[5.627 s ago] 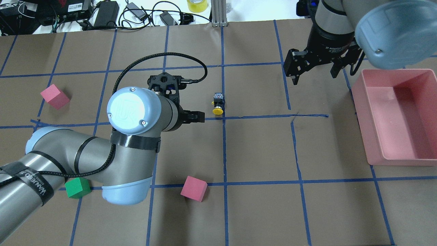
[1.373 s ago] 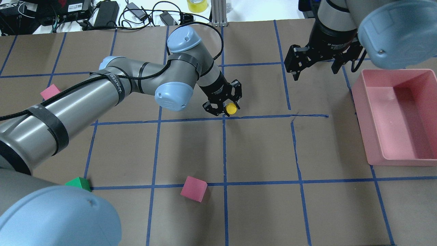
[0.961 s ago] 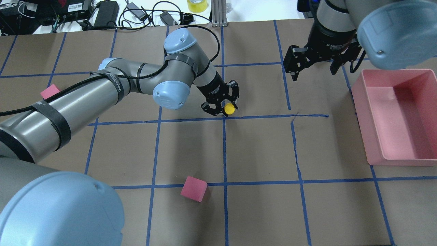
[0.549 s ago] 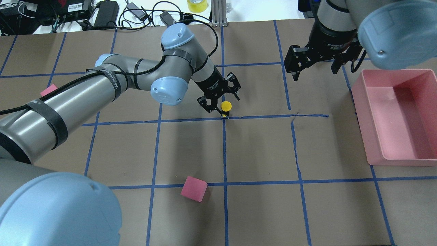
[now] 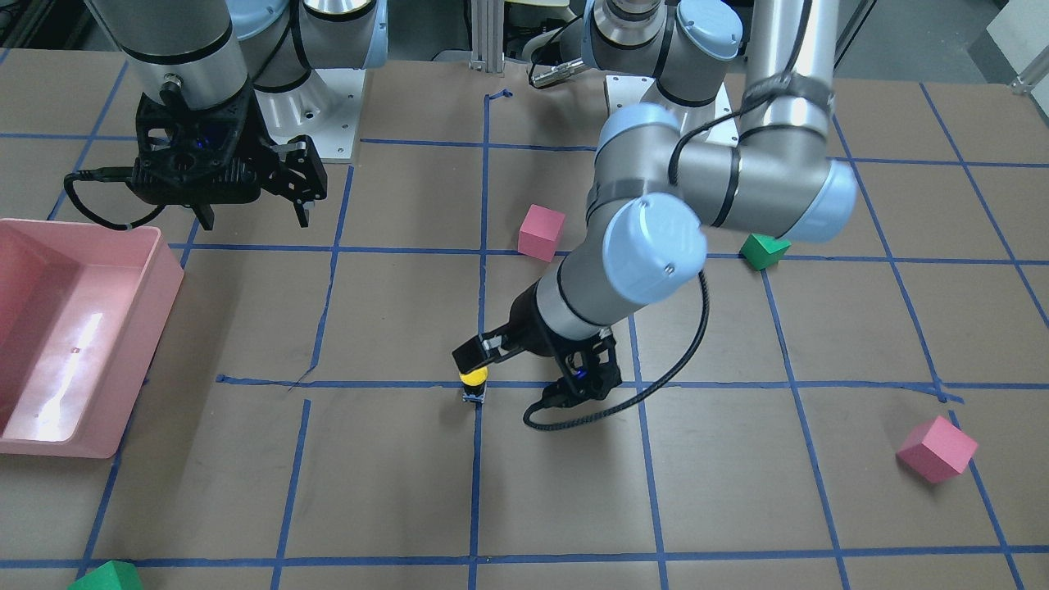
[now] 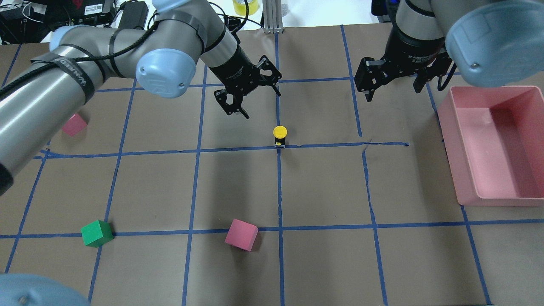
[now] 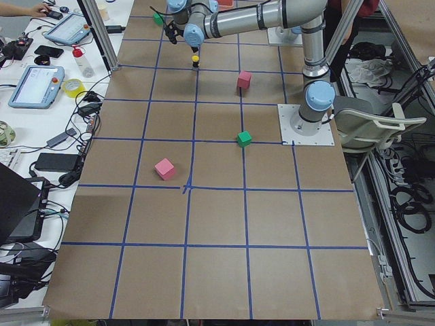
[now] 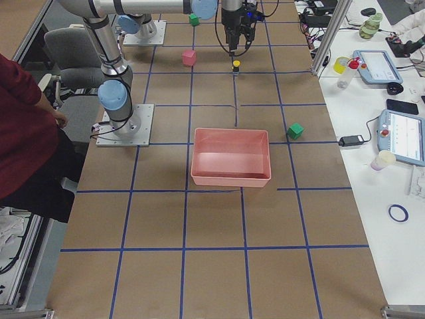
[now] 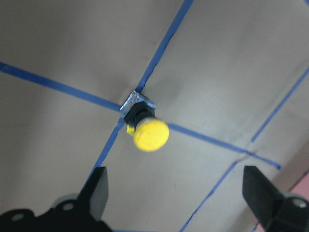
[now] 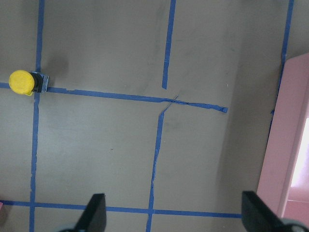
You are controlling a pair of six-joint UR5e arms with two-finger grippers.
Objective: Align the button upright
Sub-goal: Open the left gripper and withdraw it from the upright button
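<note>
The button (image 6: 280, 136) stands upright on a blue tape crossing, yellow cap on top, nothing touching it. It also shows in the front view (image 5: 473, 384), the left wrist view (image 9: 146, 130) and the right wrist view (image 10: 23, 82). My left gripper (image 6: 260, 103) is open and empty, raised above and behind the button; in the left wrist view (image 9: 178, 193) the button lies between and beyond its fingertips (image 9: 99, 186). My right gripper (image 6: 399, 91) is open and empty, hovering to the far right near the pink bin; it also shows in the front view (image 5: 254, 215).
A pink bin (image 6: 467, 170) stands at the right edge. A pink cube (image 6: 241, 234) and a green cube (image 6: 97, 233) lie at the near side, another pink cube (image 6: 74, 124) at the left. A second green cube (image 5: 106, 578) lies beyond the bin.
The button lay on its side at first. My left gripper took it, set it upright on the tape crossing, opened, and has now lifted up and back. The right arm stayed put.
</note>
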